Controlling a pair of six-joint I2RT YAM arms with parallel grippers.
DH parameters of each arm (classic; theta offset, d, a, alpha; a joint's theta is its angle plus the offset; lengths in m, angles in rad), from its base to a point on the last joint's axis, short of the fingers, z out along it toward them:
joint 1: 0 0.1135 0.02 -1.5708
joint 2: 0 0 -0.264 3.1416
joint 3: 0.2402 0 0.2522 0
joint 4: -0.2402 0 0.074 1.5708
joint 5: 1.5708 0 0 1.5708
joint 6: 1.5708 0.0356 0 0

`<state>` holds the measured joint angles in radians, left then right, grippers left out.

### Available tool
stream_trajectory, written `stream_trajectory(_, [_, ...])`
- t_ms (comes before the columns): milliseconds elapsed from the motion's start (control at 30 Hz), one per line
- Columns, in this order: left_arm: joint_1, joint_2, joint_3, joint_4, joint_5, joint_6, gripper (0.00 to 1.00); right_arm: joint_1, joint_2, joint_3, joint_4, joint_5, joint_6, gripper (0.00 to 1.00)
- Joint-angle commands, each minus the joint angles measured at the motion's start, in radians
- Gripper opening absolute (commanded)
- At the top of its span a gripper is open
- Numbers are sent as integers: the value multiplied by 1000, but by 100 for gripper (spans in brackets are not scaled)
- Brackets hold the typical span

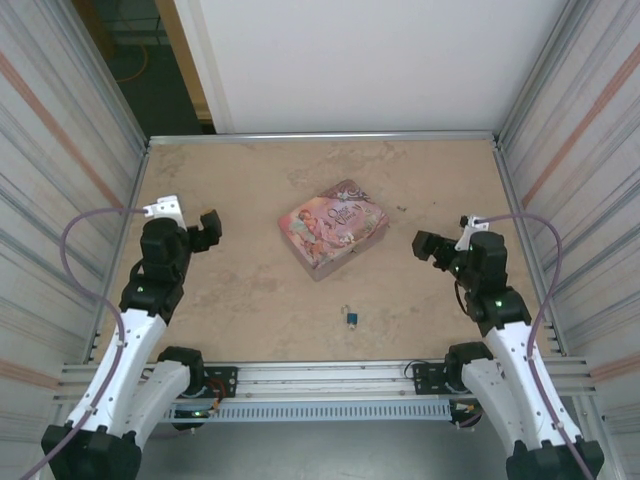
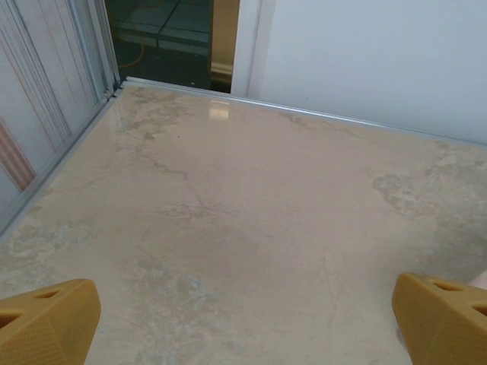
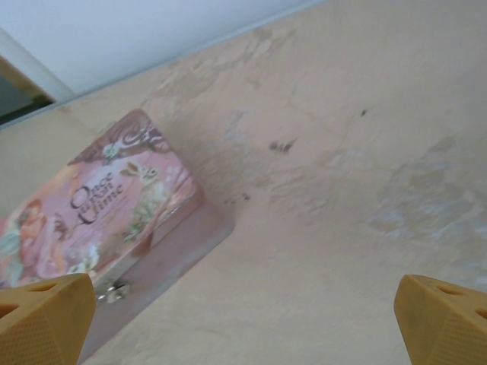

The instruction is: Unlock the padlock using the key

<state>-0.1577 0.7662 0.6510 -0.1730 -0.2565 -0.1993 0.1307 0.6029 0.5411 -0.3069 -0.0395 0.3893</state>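
The only writing I can read is on the pink tin (image 3: 99, 205): in the right wrist view its illustrated lid carries a curly script, "Once" on top and "Time" below, with a small word between them too fine for me to read. A small metal fitting (image 3: 114, 290) sits on the tin's side wall. From the top camera the tin (image 1: 333, 228) lies flat and skewed in the middle of the table (image 1: 250, 290).

The padlock (image 1: 352, 319) lies on the table nearer the arm bases than the tin and well apart from it, roughly midway between the two arms. A pale speck touches its upper left. I cannot tell whether that is the shackle or the key.

My left gripper (image 1: 208, 228) is held up off the table left of the tin, its yellow fingertips (image 2: 46, 323) spread wide over bare surface. My right gripper (image 1: 425, 245) is raised on the right and points toward the back of the table, its fingertips (image 3: 441, 319) also wide apart and gripping nothing.
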Motion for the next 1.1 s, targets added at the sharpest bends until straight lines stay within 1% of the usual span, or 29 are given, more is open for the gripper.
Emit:
stream_trajectory(0, [6, 26, -40, 107, -70, 94, 99, -6, -52, -58, 77, 134, -111, 99])
stream_trajectory(67, [6, 51, -63, 157, -92, 117, 99, -12, -66, -91, 104, 175, -133, 99])
stream_trajectory(133, [7, 79, -77, 189, -119, 118, 99, -21, -63, -121, 138, 189, -152, 99])
stream_trajectory(300, [7, 151, -79, 229, -163, 144, 99, -59, -1, -192, 261, 184, -183, 99])
stream_trajectory(433, [13, 199, -89, 267, -171, 165, 99, -99, 71, -263, 413, 170, -189, 99])
stream_trajectory(533, [19, 233, -100, 292, -172, 166, 99, -129, 138, -313, 543, 143, -165, 99])
stream_trajectory(667, [21, 279, -110, 316, -170, 166, 99, -135, 257, -341, 670, 124, -164, 99])
stream_trajectory(800, [23, 300, -121, 330, -168, 166, 99, -135, 358, -329, 769, 72, -208, 99])
stream_trajectory(900, [24, 304, -132, 341, -168, 167, 99, -135, 438, -329, 879, 69, -234, 99])
stream_trajectory(1067, [31, 312, -142, 351, -164, 167, 99, -137, 573, -320, 1051, 25, -277, 99])
